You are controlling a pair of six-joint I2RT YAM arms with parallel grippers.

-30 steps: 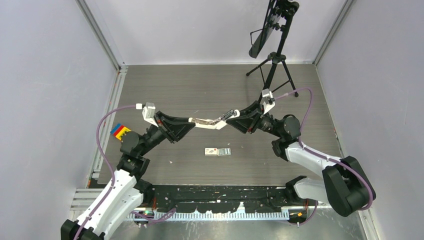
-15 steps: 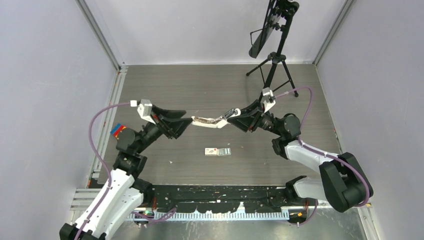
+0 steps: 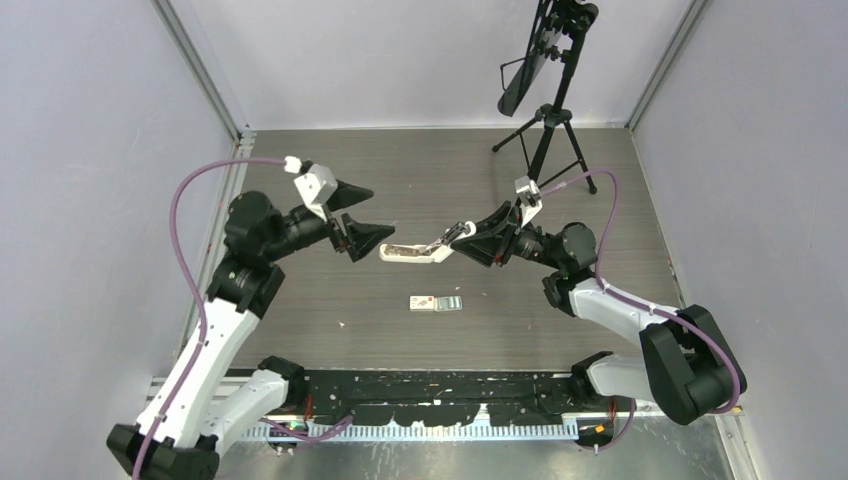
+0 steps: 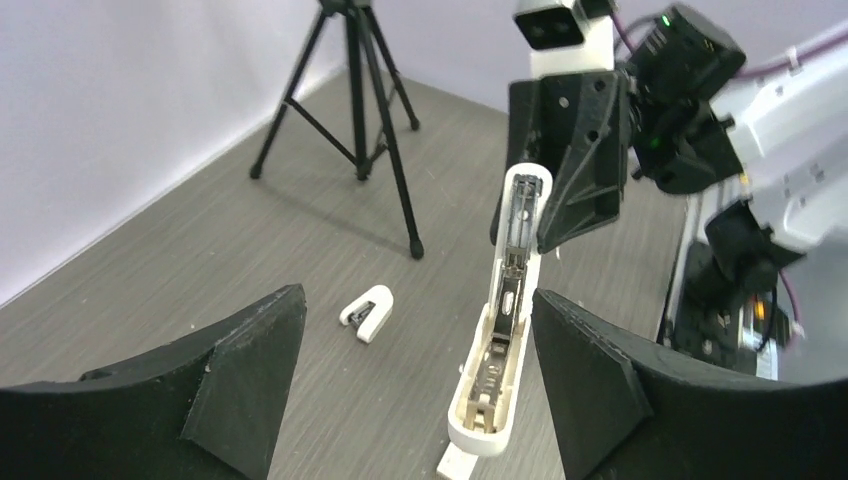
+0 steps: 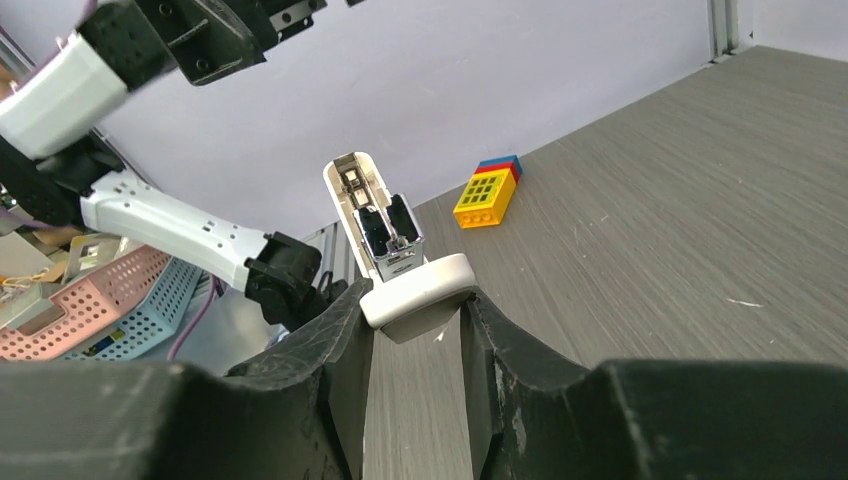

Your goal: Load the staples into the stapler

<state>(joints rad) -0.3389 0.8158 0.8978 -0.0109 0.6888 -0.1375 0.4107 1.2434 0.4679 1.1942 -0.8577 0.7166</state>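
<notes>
While the right claw [image 3: 458, 232] clenches one end of the stapler [image 3: 408, 252] and holds it clear of the desk [image 3: 400, 165], the stapler's long axis runs sideways, channel up, toward the left claw [image 3: 372, 212]. That claw's jaws stand wide and empty just off the free end. The boxed staples [image 3: 435, 302] lie on the desk below, nearer the bases. The free left claw seems best placed to fetch them.

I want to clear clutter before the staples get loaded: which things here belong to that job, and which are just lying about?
Job: opened stapler in the right gripper; staple box on the table.
Lying about: stubby white stapler; coloured brick block; tripod.
</notes>
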